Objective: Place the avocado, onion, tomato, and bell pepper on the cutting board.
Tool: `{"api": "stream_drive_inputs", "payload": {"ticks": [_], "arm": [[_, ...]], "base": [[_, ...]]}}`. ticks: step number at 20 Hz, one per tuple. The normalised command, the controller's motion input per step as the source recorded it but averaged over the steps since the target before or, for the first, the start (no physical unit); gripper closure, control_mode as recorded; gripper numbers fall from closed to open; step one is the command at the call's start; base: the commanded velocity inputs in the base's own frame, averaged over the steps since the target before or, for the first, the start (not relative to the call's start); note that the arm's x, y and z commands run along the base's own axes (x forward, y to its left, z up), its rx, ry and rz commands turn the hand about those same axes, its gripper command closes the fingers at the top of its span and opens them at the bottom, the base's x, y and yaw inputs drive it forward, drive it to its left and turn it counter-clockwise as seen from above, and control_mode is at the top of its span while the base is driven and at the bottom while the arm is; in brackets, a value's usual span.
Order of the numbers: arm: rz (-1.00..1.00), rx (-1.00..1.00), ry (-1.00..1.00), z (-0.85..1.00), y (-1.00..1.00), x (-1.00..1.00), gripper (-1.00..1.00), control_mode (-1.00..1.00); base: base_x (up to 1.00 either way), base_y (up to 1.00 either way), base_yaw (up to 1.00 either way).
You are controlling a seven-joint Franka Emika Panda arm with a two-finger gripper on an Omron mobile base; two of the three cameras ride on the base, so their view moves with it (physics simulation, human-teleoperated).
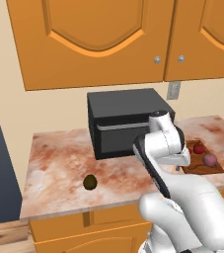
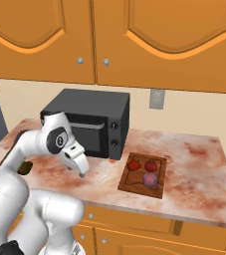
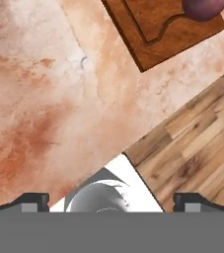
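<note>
- Nearest: gripper [image 2: 81,168] hanging over the counter [image 2: 194,164] near its front edge, jaws spread wide, nothing between them; fingertips [image 3: 34,201] far apart at the bottom of the hand view, with marbled top and wooden floor [image 3: 197,148] below.
- Just beyond, on the left part of the counter: avocado [image 1: 90,182] lying alone near the front edge, well apart from the other produce; not yet on the board.
- To the right: cutting board [image 1: 216,169] flat on the counter beside the microwave [image 1: 123,123], carrying the onion [image 1: 209,159] at its near end.
- Further along the board: tomato [image 2: 151,165] and bell pepper [image 2: 133,165] side by side; judged already placed, so avocado likely the last item.
- Risk: egg shape prone to rolling if nudged by one finger before the close, and close enough to the edge to drop to the floor.
- Risk: a grip off-centre on the tapered end likely to squeeze it out sideways.
- Risk: board crowded, so a careless set-down could knock the onion off the near end.
- Risk: wide swing across the counter could clip the microwave front.
</note>
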Motion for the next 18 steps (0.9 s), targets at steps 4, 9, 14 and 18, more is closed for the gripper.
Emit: {"api": "stream_drive_inputs", "payload": {"ticks": [4, 9, 14, 18], "arm": [[0.50, 0.00, -0.01, 0.00, 0.69, 0.00, -1.00, -1.00], [0.43, 0.01, -0.01, 0.00, 0.66, -0.02, -1.00, -1.00], [0.20, 0.01, 0.00, 0.02, 0.77, -0.18, -1.00, -1.00], [0.04, 0.00, 0.00, 0.09, 0.99, 0.00, -1.00, -1.00]], "base": [[0.00, 0.00, 0.00], [0.00, 0.00, 0.00], [0.00, 0.00, 0.00], [0.00, 0.00, 0.00]]}}
